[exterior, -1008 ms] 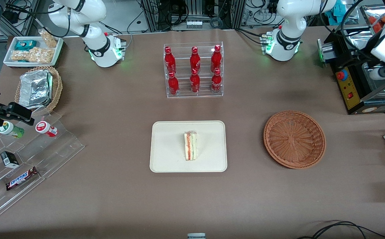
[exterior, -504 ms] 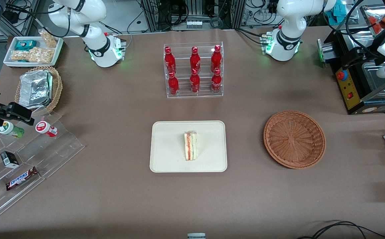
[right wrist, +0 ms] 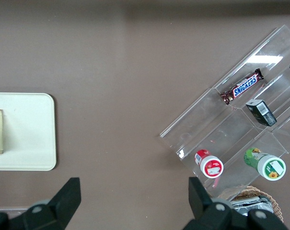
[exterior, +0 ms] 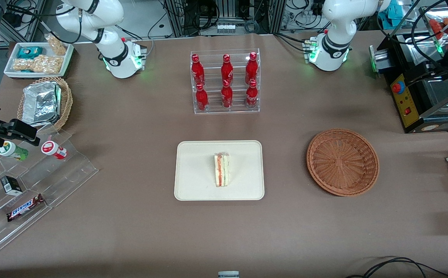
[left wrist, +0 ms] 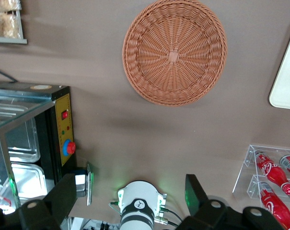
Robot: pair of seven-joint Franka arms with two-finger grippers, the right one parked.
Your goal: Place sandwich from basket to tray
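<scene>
The sandwich (exterior: 222, 170) stands on edge near the middle of the tray (exterior: 193, 185), so the job looks done; the basket (exterior: 342, 162), beside the tray toward the working arm's end of the table (exterior: 131, 231), holds nothing. The tool (left wrist: 130, 201) hangs high near the toaster, fingers spread apart and gripping nothing. The sandwich looks light, soft and crushable: best held gently across its flat bread faces.

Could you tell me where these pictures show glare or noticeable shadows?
Front view: bright glints on the red bottles; soft shadow beside the basket. Left wrist view: the open hand high above the table, green glow on the arm base. Right wrist view: glare on the acrylic shelf.
</scene>
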